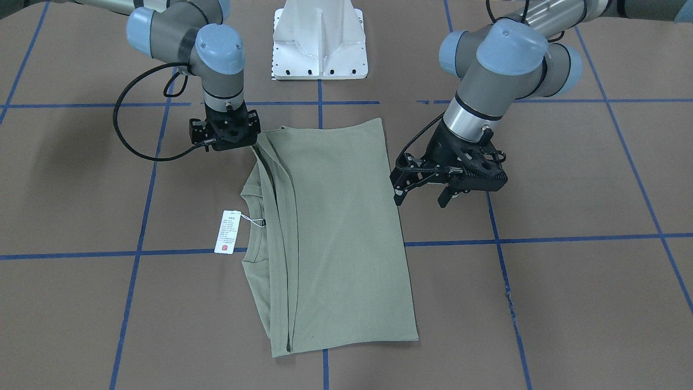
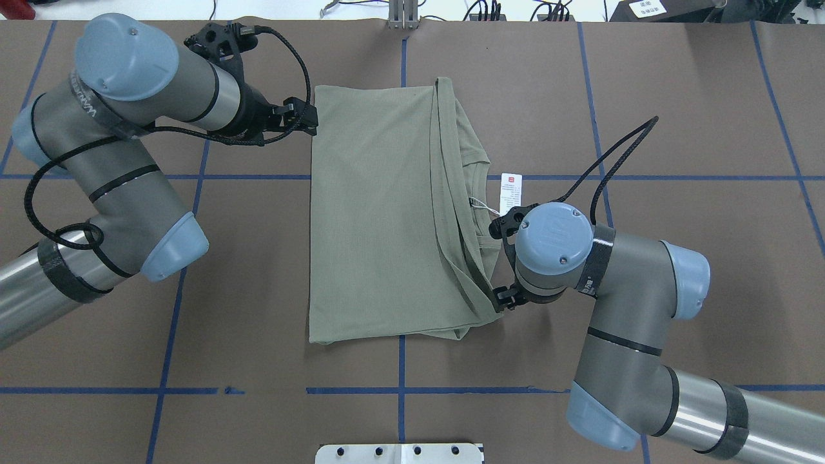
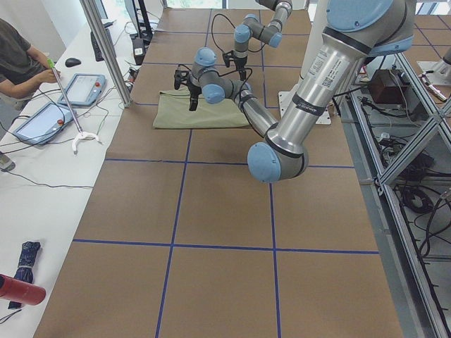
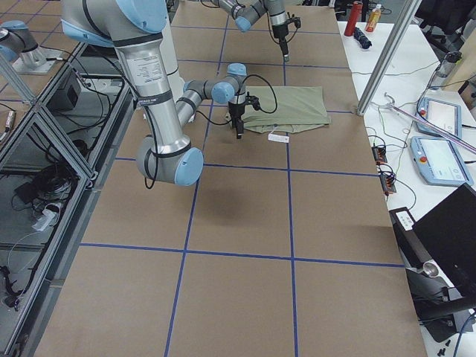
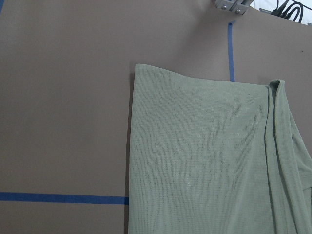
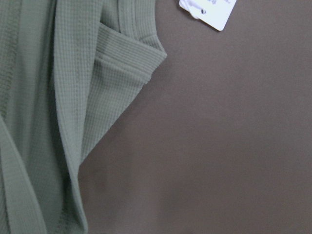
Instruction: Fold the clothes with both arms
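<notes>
Item one, left gripper [image 1: 421, 197]: you will find its two fingers spread wide with nothing between them. It hangs above the table [image 1: 568, 303] just beside the shirt's folded edge on the robot's left, clear of the cloth. Item two, right gripper [image 1: 226, 134]: it points straight down at the shirt's corner nearest the robot, on its right. Its fingertips are spread wide apart. Its own wrist view shows only cloth lying flat beside bare table and the hang tag, with no fabric lifted. Item three, shirt [image 1: 346, 233]: one sage-green piece, flat near the table's middle between the two grippers, already reduced to a plain oblong. A broad top layer covers most of it, and the layer's stitched edge lies just short of the collar [image 1: 249, 195], which faces the robot's right. No sleeve lies spread out, so both appear to be tucked inside. Item four, hang tag [image 1: 229, 232]: white with a red mark at one end, on its string, flat on the table just beside the collar. Condition, as judged: the main folds look done and the bundle is fairly square, though the layers at the right gripper's corner sit uneven. Outstanding, at most: one further halving to make it compact, or tidying that corner and the loose tag.
</notes>
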You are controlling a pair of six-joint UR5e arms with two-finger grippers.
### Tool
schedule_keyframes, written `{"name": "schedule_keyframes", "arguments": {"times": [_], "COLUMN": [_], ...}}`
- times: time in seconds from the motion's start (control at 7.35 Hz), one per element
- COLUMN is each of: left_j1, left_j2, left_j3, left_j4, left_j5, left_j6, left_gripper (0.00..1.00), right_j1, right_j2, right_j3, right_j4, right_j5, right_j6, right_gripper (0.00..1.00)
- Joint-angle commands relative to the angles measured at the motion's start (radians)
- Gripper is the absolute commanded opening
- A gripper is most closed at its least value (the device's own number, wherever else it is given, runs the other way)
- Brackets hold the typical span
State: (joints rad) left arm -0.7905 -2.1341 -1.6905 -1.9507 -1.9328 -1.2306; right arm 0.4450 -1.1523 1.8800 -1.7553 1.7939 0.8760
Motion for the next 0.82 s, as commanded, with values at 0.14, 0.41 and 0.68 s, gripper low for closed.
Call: {"name": "schedule_keyframes", "arguments": {"times": [0.14, 0.41, 0.68], "left_j1": [0.0, 0.0, 0.0], "left_j2": [0.003, 0.003, 0.005], "left_j3": [0.011, 0.044, 0.048], "left_j4": [-0.013, -0.059, -0.06], "left_j5": [0.0, 0.0, 0.0], "left_j6": [0.01, 0.01, 0.01], "left_gripper": [1.0, 1.0, 1.0], "right_j1": [0.055, 0.061, 0.047], "right_j2": [0.083, 0.253, 0.252], "right_j3": [-0.016, -0.213, -0.228], "right_j4": [0.005, 0.014, 0.023], "right_j5": [-0.002, -0.002, 0.001], "right_j6": [-0.02, -0.025, -0.022], "right_gripper": [1.0, 1.0, 1.0]}}
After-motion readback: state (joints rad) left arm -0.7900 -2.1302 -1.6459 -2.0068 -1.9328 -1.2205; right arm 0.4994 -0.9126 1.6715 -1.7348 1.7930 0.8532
